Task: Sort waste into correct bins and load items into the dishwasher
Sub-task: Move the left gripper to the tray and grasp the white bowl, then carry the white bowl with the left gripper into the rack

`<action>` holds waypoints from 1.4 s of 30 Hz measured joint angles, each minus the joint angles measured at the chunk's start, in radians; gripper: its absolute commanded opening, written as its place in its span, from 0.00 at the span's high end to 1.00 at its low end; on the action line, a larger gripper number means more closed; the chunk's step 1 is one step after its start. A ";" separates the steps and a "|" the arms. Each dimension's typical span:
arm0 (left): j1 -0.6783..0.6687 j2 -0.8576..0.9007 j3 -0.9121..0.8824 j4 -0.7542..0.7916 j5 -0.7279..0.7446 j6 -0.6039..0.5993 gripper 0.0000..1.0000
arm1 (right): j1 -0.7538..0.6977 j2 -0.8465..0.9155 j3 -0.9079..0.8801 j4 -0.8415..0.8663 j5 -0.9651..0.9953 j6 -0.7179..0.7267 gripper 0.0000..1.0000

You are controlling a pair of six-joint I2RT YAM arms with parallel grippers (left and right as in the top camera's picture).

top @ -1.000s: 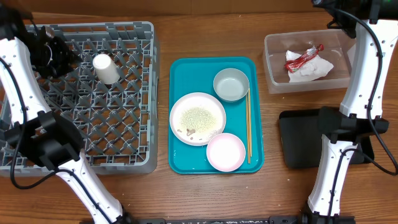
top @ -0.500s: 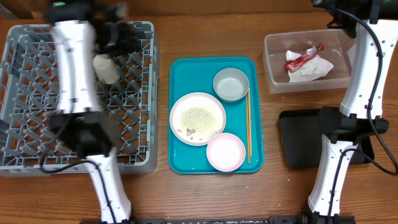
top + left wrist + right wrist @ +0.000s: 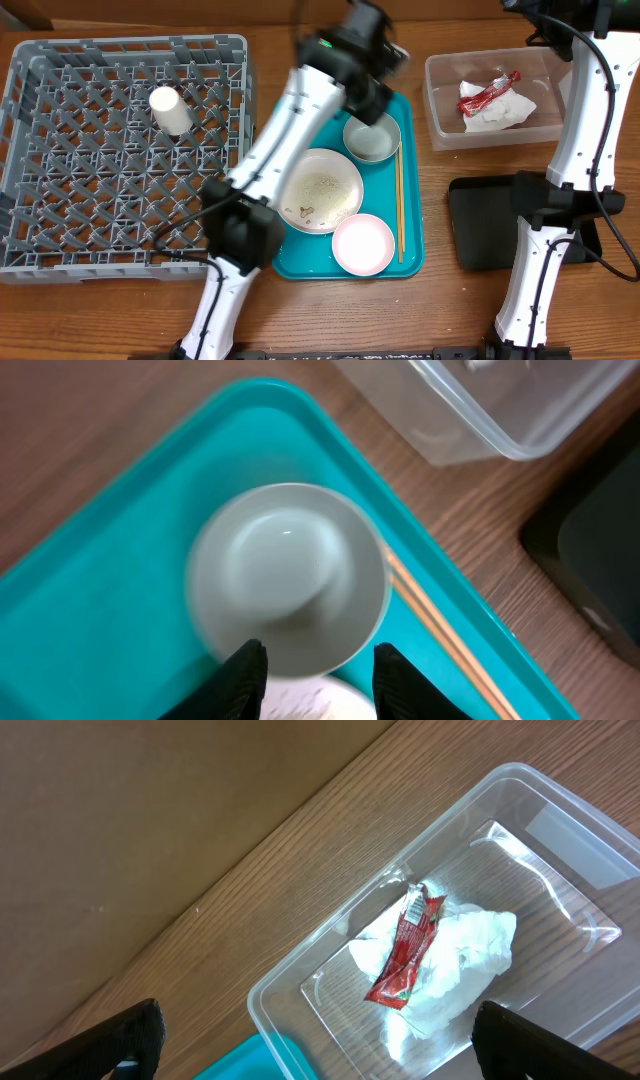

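My left gripper hangs open over the teal tray, its black fingers apart above the far rim of the grey metal bowl, with nothing between them. On the tray, the plate carries rice-like crumbs. A pale pink bowl and the chopsticks lie beside it. A white cup stands upside down in the grey dish rack. My right gripper is wide open high above the clear tub, which holds the napkin and the red wrapper.
The teal tray sits mid-table between the rack and the bins. A black tray lies right of it, below the clear tub. My left arm stretches diagonally over the tray's left side.
My left arm has swung right, from over the dish rack's far left corner to above the grey bowl on the tray. The cup stays in the rack. The right arm has not moved.
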 measured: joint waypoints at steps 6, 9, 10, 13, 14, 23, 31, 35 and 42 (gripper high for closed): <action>-0.106 0.092 -0.012 0.018 -0.069 0.027 0.59 | 0.000 0.000 0.000 0.000 0.000 -0.001 0.00; -0.133 0.132 -0.013 0.018 -0.094 0.034 0.59 | 0.000 0.000 0.000 0.000 0.000 0.000 0.00; -0.138 0.144 -0.013 0.017 -0.098 0.034 0.60 | 0.000 0.000 0.000 0.000 0.000 -0.001 0.00; -0.141 0.165 -0.015 0.017 -0.114 0.032 0.60 | 0.000 0.000 0.000 0.000 0.000 0.000 0.00; -0.140 0.167 -0.015 0.019 -0.121 0.028 0.60 | 0.000 0.000 0.000 0.001 0.000 0.000 0.00; -0.114 0.168 -0.015 0.036 -0.180 0.013 0.65 | 0.000 0.000 0.000 0.000 0.000 0.000 0.00; -0.112 0.184 -0.015 0.023 -0.179 -0.029 0.70 | 0.000 0.000 0.000 0.000 0.000 0.000 0.00; -0.114 0.208 -0.015 0.020 -0.176 -0.041 0.75 | 0.000 0.000 0.000 0.000 0.000 0.000 0.00; -0.114 0.220 -0.014 0.023 -0.176 -0.092 0.96 | 0.000 0.000 0.000 0.000 0.000 0.000 0.00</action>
